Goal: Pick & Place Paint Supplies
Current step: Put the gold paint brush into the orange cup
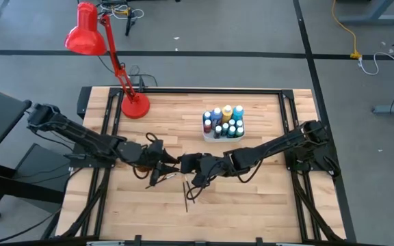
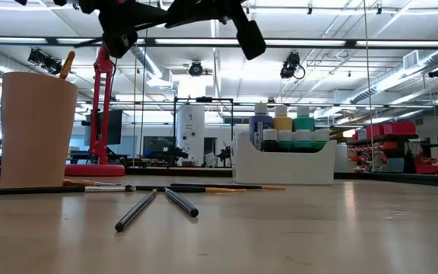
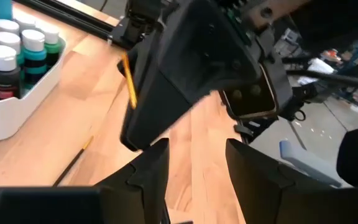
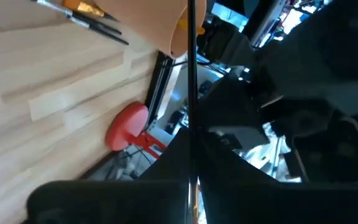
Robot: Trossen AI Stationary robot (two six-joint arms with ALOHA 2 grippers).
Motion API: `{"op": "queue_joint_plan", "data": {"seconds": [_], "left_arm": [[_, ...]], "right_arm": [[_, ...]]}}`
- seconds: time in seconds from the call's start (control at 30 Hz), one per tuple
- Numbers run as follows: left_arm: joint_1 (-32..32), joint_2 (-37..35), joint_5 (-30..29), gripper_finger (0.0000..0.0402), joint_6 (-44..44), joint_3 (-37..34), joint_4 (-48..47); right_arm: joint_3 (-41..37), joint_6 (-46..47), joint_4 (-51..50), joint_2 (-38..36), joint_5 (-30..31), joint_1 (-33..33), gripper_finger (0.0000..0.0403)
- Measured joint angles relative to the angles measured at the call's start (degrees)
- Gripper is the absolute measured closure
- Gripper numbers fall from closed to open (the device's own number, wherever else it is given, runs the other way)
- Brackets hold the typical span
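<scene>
Big butcher-block table [image 1: 252,205] takes up most of the overhead shot, with a red desk lamp [image 1: 135,106] standing at its far left corner, its shade hanging out past the table edge. Both dark arms reach in toward the middle and nearly meet near the front-centre of the table.

The white tray [image 1: 214,136] sits right of centre toward the far side, packed with the paint bottles [image 1: 226,121]: blue, yellow and teal ones, several with white caps, all standing upright. From table level you can see the same tray [image 2: 284,164] with bottle tops poking above its wall.

An orange cup [image 2: 36,129] looms on the left in the low view, upright, with a yellow-tipped brush handle sticking out of it. I can't pick it out under the arms in the overhead shot.

The left gripper [image 1: 164,164] has its fingers [image 3: 148,171] parted with nothing between them, just bare wood showing in the gap. The right gripper [image 1: 198,172] is just beside it, pinched closed on a thin dark paintbrush [image 4: 191,93] that runs straight up through its wrist view.

A few loose paintbrushes [image 2: 154,202] [image 1: 191,195] lie flat on the table near the front, two of them crossing each other, just beside the grippers.
</scene>
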Motion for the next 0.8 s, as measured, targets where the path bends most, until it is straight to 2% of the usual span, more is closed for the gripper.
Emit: {"op": "queue_joint_plan", "data": {"seconds": [0.1,0.23,0.43,0.6,0.8], "left_arm": [[0.72,0.08,-0.12,0.0233,-0.09,0.10,-0.52],[0.86,-0.82,0.15,0.0233,0.21,0.07,-1.79],[1.43,-1.66,0.56,0.0233,0.33,0.06,-4.55],[3.03,-1.30,0.87,0.0233,-2.24,-0.05,-11.89],[3.81,-1.39,2.23,0.0233,-1.40,-0.03,-10.18]], "right_arm": [[-0.58,-1.27,1.03,0.04,2.37,0.58,0.0390],[-0.60,1.64,-1.69,0.02,5.97,1.79,0.0390],[-0.61,3.37,-4.81,0.02,4.71,3.02,0.0390],[-0.57,0.05,2.06,0.02,4.50,2.84,0.0390],[-0.57,-2.30,3.45,0.02,2.63,1.28,0.0390]]}}
